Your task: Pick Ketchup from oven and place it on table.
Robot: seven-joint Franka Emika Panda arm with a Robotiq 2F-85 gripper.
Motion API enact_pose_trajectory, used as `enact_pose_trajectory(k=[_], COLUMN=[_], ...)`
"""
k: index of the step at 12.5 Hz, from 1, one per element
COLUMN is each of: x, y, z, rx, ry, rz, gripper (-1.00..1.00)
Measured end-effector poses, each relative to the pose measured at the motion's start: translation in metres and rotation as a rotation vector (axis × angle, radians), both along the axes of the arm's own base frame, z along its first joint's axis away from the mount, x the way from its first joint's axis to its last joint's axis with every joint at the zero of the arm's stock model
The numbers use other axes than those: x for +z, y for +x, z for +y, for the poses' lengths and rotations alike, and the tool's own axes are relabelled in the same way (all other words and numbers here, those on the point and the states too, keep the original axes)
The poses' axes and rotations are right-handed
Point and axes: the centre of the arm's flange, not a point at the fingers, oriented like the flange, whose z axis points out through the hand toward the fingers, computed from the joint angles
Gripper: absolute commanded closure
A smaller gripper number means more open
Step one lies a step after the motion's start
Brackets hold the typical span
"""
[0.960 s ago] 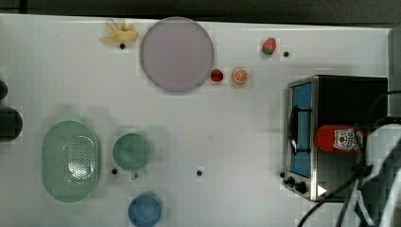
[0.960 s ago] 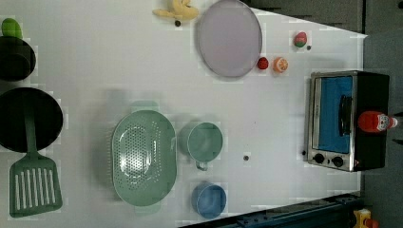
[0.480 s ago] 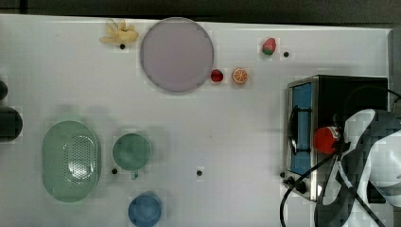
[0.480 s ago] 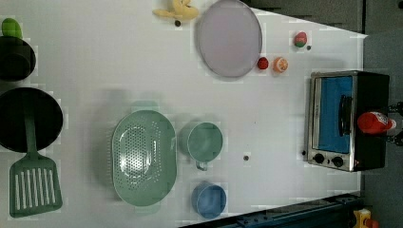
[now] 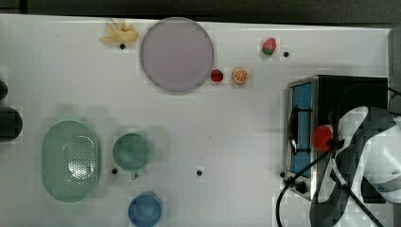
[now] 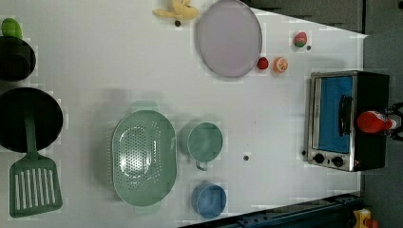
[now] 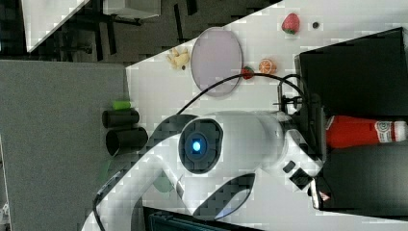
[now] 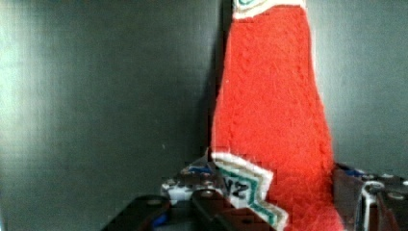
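The Ketchup (image 5: 323, 137) lies on its side on the black top of the oven (image 5: 351, 90), its white cap pointing away from the blue glass door (image 6: 332, 114). In the right view the red bottle (image 7: 356, 131) sticks out of my gripper (image 7: 320, 130), which reaches over the oven (image 7: 356, 67). Up close in the wrist view, my gripper (image 8: 279, 202) is shut on the Ketchup (image 8: 274, 110), with a finger (image 8: 207, 202) against each side of its labelled lower body. The white arm covers most of the bottle in the top view. The table (image 5: 236, 132) spreads out in front of the oven.
A lilac plate (image 5: 176, 53), a strawberry (image 5: 216, 75), an orange slice (image 5: 239, 75) and a banana (image 5: 118, 34) lie at the top view's upper part. A green colander (image 5: 70, 161), green cup (image 5: 131, 151) and blue bowl (image 5: 144, 209) stand lower left. A black pan and spatula (image 6: 33, 185) sit at the left view's left.
My arm has swung in over the oven top from the top view's right and now covers most of the bottle. The fingers have drawn in against the Ketchup.
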Motion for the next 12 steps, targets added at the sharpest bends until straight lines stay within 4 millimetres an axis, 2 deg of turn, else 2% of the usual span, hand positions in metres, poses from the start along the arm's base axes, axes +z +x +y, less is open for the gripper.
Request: enact_pose_trajectory(k=[1,3,4,5,6,7,9,10,11,12], x=[0.004,0.041,0.08,0.109,0.149,0.208,0.261,0.276,0.27,0.248], y=[0.006,0.026,0.041,0.043,0.041,0.041,0.051,0.066,0.076,0.092], z=[0.007,0.022,0.036,0.052,0.082,0.129,0.187,0.232,0.258,0.3], rx=[0.018,0.097,0.132,0.157,0.209,0.309,0.43,0.519,0.557,0.628], ry=[0.005,-0.009,-0.011,0.025,0.071,0.079,0.055,0.039,0.064,0.083], rz=[0.003,0.041,0.023,0.031,-0.002,-0.107,-0.197,-0.212,-0.215,-0.173], gripper=[-0.21,-0.21,-0.21,-0.21,-0.21,-0.21,-0.21,-0.21,-0.21,-0.21])
